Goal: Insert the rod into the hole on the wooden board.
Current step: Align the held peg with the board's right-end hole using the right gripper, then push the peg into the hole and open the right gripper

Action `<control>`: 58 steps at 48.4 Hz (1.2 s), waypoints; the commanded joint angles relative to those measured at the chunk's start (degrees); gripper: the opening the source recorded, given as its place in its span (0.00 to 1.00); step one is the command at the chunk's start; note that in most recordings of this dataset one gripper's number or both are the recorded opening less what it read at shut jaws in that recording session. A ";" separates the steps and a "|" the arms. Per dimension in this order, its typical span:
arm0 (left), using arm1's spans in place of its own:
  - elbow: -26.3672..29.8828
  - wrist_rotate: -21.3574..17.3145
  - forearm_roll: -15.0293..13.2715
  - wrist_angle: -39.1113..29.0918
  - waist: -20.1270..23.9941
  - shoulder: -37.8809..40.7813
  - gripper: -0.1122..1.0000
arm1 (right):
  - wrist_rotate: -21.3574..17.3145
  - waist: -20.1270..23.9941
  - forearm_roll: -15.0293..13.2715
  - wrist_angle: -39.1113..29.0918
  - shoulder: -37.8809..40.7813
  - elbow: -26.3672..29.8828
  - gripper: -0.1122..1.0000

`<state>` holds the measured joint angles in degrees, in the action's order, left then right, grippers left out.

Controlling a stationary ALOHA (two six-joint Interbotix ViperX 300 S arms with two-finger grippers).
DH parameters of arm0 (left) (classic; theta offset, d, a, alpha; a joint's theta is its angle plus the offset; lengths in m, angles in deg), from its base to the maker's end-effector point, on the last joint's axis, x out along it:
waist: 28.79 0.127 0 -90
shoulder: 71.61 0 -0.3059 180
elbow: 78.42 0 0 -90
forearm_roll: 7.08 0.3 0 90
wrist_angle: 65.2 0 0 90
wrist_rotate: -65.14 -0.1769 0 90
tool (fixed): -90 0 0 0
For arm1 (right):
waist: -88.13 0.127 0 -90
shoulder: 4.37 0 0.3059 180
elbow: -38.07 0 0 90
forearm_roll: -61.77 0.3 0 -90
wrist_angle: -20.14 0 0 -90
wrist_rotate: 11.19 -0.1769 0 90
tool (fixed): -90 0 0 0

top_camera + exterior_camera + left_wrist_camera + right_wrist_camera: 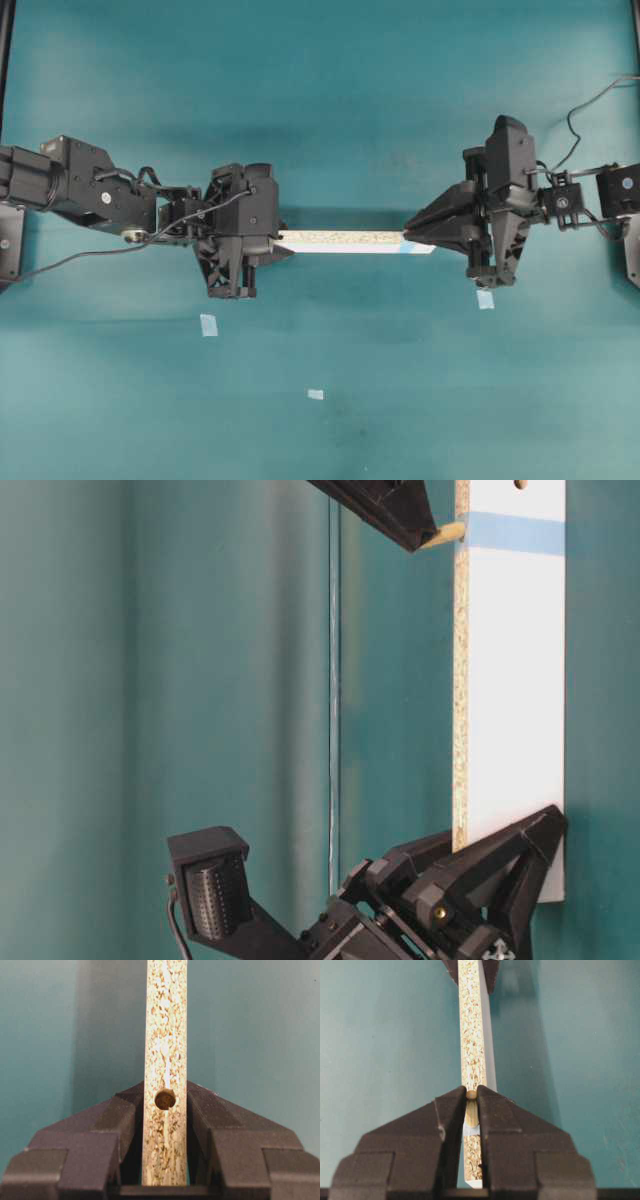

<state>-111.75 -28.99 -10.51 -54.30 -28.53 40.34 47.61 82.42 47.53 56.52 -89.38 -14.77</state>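
Note:
The wooden board [340, 241] stands on its long edge on the teal table between the two arms. My left gripper [165, 1092] is shut on its unmarked end, where a dark hole in the speckled edge [165, 1099] shows between the fingers. My right gripper [471, 1097] is shut on the short beige rod [471, 1110]. The rod [445, 532] slants down onto the board's speckled edge at the blue mark [515, 532], its tip touching there. The hole [520, 484] of the blue-marked end shows on the white face at the frame's top. I cannot tell whether the tip sits in an opening.
Pale-blue tape squares lie on the table at the front left [208, 324], front middle [316, 394] and under the right arm [485, 299]. A cable [590, 105] loops at the back right. Both arm bases stand at the side edges.

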 commanded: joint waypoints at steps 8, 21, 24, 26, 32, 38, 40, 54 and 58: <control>0.35 0.53 0.00 0.44 0.18 -0.79 0.39 | 0.18 -0.26 0.09 0.18 -0.44 0.88 0.19; 0.26 0.53 -0.09 0.44 0.26 -0.79 0.39 | 0.18 -0.26 0.09 0.18 0.00 0.26 0.19; 0.26 0.53 -0.09 0.44 0.26 -0.79 0.39 | 0.35 -0.26 0.09 0.26 0.18 0.00 0.19; 0.26 0.53 -0.09 0.44 0.26 -0.79 0.39 | 0.35 -0.26 0.09 0.26 0.35 -0.09 0.19; 0.18 0.53 0.00 0.44 0.26 -0.79 0.39 | 0.35 -0.26 0.09 0.44 0.44 -0.09 0.19; 0.18 0.53 0.00 0.44 0.26 -0.79 0.39 | 0.35 -0.26 0.09 0.53 0.44 -0.18 0.19; 0.18 0.53 -0.09 0.44 0.18 -0.79 0.39 | 0.35 -0.26 0.09 0.44 0.44 -0.26 0.19; 0.00 0.53 -0.09 0.44 0.26 -0.79 0.39 | 0.35 -0.09 0.09 0.53 0.18 -1.41 0.19; -0.09 0.53 -0.09 0.44 0.26 -0.79 0.39 | 0.35 0.09 0.09 0.53 0.09 -1.49 0.19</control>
<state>-112.02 -28.99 -10.42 -54.04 -28.53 40.34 47.79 82.16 47.53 56.87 -88.68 -16.27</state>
